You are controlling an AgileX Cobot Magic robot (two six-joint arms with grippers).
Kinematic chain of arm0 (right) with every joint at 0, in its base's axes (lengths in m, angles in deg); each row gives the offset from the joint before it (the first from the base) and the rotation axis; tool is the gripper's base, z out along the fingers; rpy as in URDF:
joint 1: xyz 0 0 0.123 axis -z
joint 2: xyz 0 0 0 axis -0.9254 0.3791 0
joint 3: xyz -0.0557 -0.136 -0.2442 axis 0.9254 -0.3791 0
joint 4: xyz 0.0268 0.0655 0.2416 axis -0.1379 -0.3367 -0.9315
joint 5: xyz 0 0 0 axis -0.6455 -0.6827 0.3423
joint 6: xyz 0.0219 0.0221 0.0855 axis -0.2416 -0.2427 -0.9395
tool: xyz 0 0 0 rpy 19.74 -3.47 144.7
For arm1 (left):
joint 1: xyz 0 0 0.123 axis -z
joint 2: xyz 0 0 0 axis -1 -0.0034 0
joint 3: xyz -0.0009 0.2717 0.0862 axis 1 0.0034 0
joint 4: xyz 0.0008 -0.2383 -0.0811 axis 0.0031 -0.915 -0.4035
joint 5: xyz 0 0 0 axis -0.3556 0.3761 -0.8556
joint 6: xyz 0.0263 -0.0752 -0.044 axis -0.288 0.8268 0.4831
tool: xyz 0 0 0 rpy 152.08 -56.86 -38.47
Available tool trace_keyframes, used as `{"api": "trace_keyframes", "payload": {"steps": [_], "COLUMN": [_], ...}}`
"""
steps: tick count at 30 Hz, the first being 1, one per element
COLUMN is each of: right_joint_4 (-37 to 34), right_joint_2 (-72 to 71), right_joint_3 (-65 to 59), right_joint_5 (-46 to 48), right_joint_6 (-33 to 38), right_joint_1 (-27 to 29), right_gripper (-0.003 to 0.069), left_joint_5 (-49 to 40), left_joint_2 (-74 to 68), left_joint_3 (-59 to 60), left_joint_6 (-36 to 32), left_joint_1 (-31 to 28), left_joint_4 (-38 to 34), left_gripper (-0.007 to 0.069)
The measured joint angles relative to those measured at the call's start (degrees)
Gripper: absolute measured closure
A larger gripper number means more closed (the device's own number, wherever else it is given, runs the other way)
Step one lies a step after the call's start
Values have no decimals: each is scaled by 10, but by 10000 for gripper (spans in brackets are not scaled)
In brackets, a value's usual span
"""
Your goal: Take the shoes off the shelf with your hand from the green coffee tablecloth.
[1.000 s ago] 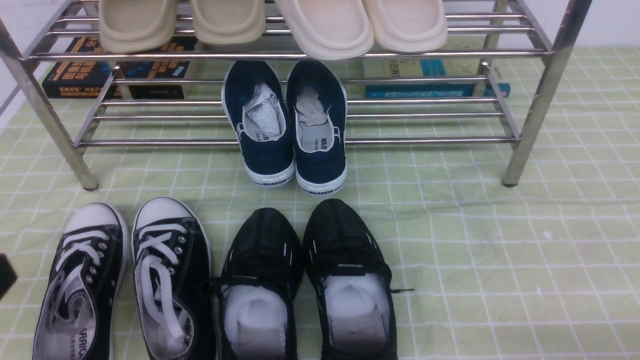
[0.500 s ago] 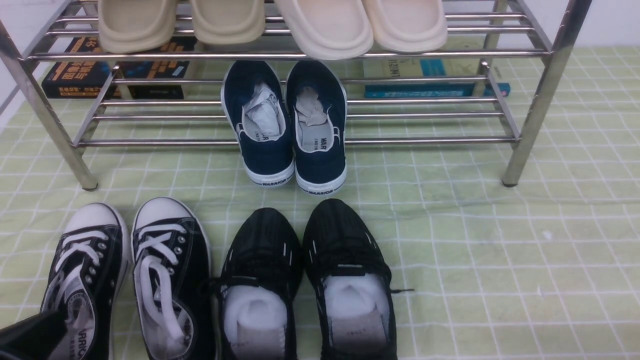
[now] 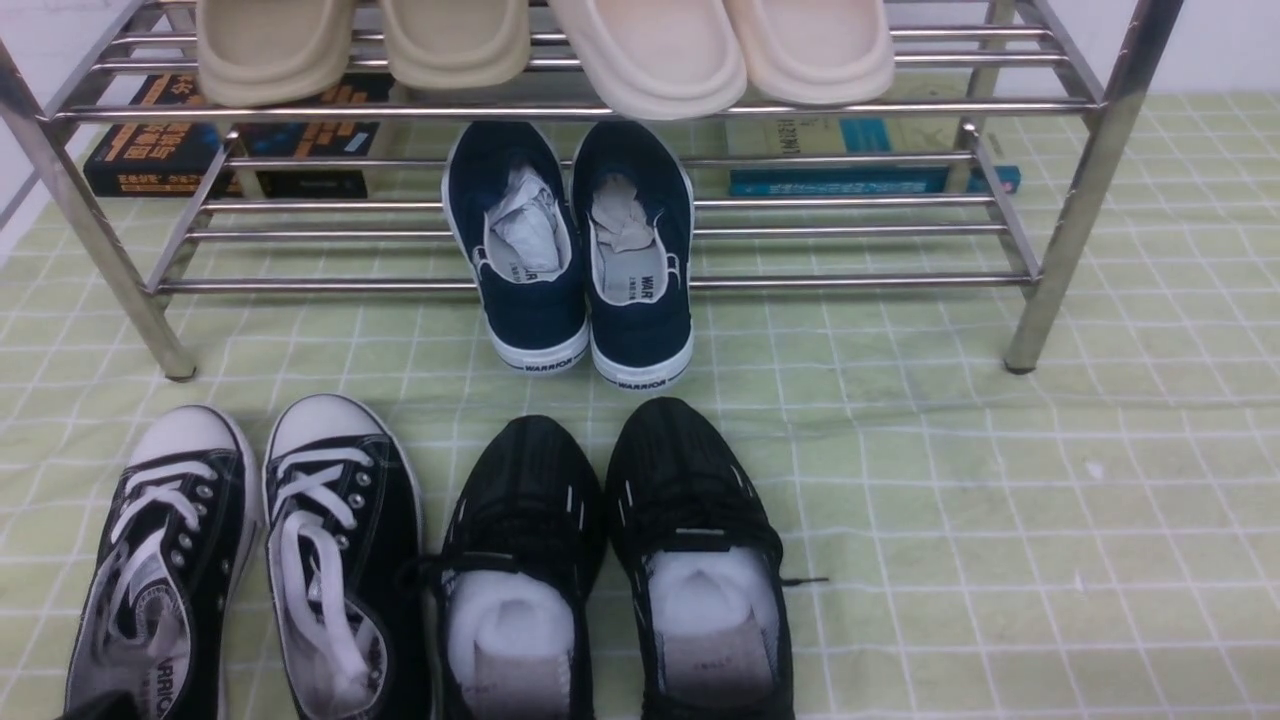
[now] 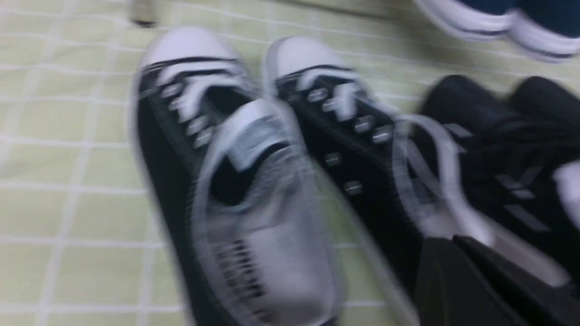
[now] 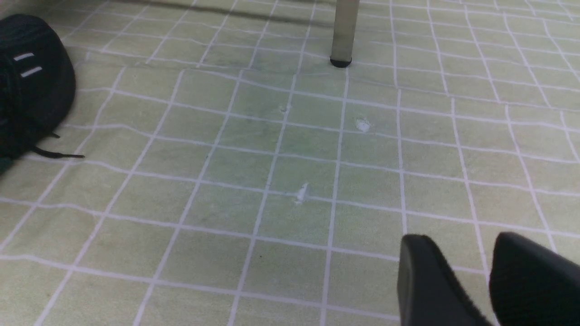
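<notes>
The shoes, black canvas sneakers with white laces and toe caps, stand side by side on the green coffee tablecloth (image 3: pixel 1000 500) at the front left, one (image 3: pixel 160 560) beside the other (image 3: pixel 340 550), in front of the shelf (image 3: pixel 600 283). The left wrist view shows them blurred, the one (image 4: pixel 217 181) beside the other (image 4: pixel 358 149). My left gripper (image 4: pixel 446 242) hangs above the heel end of the pair, its dark jaws pressed together with nothing between them; only a dark tip (image 3: pixel 95 710) shows in the front view. My right gripper (image 5: pixel 462 242) stands open over bare cloth.
Navy slip-ons (image 3: pixel 580 260) sit half on the shelf's lower tier, beige slippers (image 3: pixel 540 50) on the upper. Black mesh running shoes (image 3: pixel 620 560) stand right of the sneakers. Books (image 3: pixel 160 150) lie behind the shelf. A shelf leg (image 5: pixel 344 31) rises ahead of the right gripper.
The left gripper came in over the left sneaker's heel at the bottom-left corner half a second ago, then dropped back almost out of the front view. The shoes have not moved.
</notes>
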Motion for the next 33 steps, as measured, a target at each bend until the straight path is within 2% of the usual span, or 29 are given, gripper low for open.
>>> {"api": "trace_keyframes", "payload": {"steps": [1,2,3,6,9,21,33], "right_joint_4": [0,0,0,0,0,0,0], "right_joint_2": [0,0,0,0,0,0,0], "right_joint_3": [0,0,0,0,0,0,0], "right_joint_5": [0,0,0,0,0,0,0], "right_joint_6": [0,0,0,0,0,0,0], "right_joint_1": [0,0,0,0,0,0,0], "right_gripper": [420,420,420,420,420,420,420], "left_joint_5": [0,3,3,12,28,51,51], "left_joint_2": [3,17,19,22,22,22,22], "left_joint_3": [0,20,22,43,48,52,52], "left_joint_6": [-1,-5,-5,-7,-8,-72,-79], "left_joint_1": [0,-40,-44,-103,-125,-127,-127], "left_joint_4": [0,0,0,2,2,-5,-10], "left_gripper": [599,595,595,592,589,581,576]}}
